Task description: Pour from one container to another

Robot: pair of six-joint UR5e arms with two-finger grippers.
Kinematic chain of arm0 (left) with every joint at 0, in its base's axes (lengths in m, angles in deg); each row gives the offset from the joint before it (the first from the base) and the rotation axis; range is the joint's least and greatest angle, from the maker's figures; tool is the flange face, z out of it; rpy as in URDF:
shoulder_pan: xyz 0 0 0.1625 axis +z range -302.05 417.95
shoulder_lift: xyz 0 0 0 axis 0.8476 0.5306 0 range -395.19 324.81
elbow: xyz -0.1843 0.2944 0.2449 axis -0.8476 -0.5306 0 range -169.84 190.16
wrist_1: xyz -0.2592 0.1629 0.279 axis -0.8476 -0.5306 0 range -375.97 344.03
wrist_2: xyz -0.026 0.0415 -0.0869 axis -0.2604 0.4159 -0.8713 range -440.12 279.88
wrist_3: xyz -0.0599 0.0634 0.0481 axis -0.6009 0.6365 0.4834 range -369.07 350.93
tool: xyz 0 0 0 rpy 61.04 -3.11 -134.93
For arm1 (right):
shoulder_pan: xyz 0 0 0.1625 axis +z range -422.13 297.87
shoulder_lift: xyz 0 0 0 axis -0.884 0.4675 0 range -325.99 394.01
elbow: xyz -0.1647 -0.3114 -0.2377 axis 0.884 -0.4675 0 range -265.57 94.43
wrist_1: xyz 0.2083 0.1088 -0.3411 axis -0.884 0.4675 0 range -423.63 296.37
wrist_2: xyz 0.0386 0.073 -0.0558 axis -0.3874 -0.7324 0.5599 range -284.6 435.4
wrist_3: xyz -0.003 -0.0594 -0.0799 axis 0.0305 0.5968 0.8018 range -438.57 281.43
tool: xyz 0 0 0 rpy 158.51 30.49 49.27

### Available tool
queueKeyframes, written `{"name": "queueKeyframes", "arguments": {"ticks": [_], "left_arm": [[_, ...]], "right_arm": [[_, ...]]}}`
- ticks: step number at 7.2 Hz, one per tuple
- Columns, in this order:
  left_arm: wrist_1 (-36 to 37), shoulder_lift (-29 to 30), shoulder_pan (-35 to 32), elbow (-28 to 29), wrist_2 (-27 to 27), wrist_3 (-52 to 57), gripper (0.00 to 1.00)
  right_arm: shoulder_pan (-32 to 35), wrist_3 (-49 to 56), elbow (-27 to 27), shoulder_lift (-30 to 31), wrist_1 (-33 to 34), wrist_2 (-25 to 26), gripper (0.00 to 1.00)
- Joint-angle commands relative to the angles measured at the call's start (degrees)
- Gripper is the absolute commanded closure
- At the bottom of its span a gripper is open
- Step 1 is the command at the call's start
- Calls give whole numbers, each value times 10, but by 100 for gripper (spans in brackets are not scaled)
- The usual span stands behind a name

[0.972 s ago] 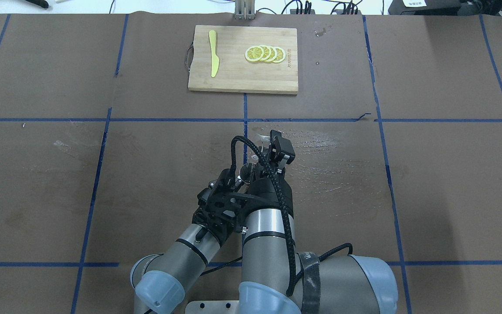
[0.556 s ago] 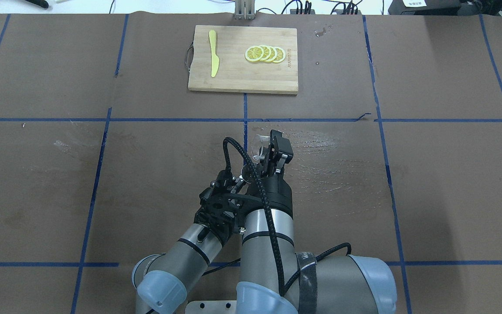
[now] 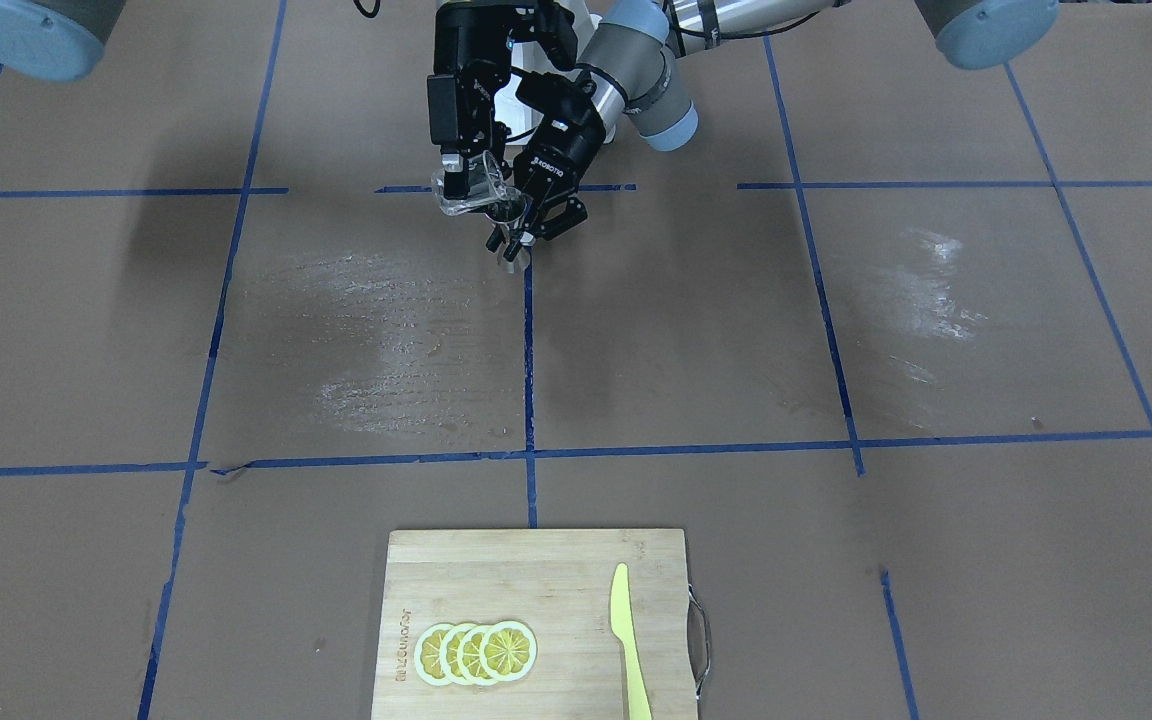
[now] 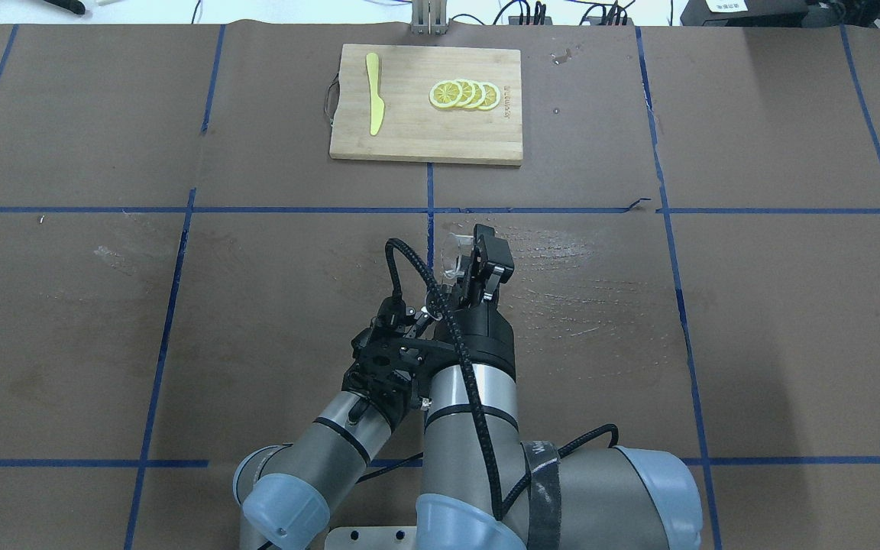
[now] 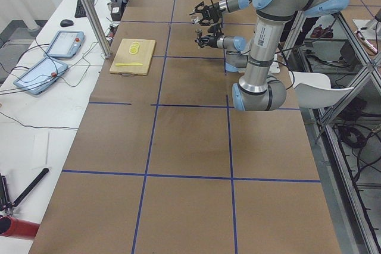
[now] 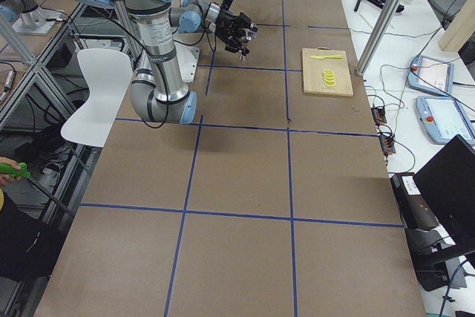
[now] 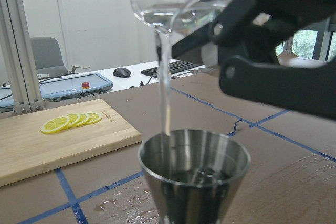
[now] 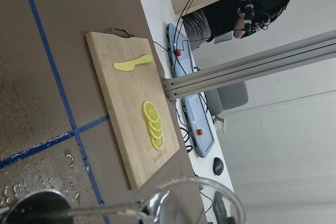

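a wooden cutting board (image 4: pixel 425 130) is taken as the landmark at the side of the table (image 4: pixel 66 305) farthest from the robot. on its left part a yellow knife (image 4: pixel 373 93) is laid, and on its right part a row of overlapping lemon slices (image 4: pixel 464 94) is set. well apart from the board, on the robot's side and about in line with the blue tape line (image 4: pixel 430 187) that runs from the board's near edge, both grippers are found close together above the table. the left gripper (image 3: pixel 518 232) is seen with its fingers closed on the steel jigger (image 7: pixel 194 174), which is held upright with an open cone upward. just to the right of it, and a little nearer the board, the clear glass cup (image 7: pixel 170 3) is held above the jigger and tipped toward it, and a thin stream of clear liquid (image 7: pixel 165 82) is shown falling from its lip into the jigger's cone. the cup is clamped between the fingers of the right gripper (image 3: pixel 461 178), which are drawn in tight against its wall. further right, wet streaks (image 4: pixel 570 283) are spread over the table, short of the board. beyond the board, a person (image 8: pixel 247 3) in dark clothes is caught in the right wrist view.
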Motion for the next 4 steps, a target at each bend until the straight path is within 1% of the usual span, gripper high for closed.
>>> {"name": "queueKeyframes", "arguments": {"ticks": [1, 2, 3, 4], "left_arm": [[1, 0, 0, 0, 1, 0, 100], [1, 0, 0, -1, 0, 0, 100], [1, 0, 0, -2, 1, -1, 100], [1, 0, -1, -3, 2, -1, 100]], "right_arm": [[2, -32, 17, 1, -5, 1, 100], [2, -83, 17, 6, -5, 1, 100], [2, -99, 17, 7, -5, 1, 100], [2, -170, 18, 7, -5, -2, 100]]}}
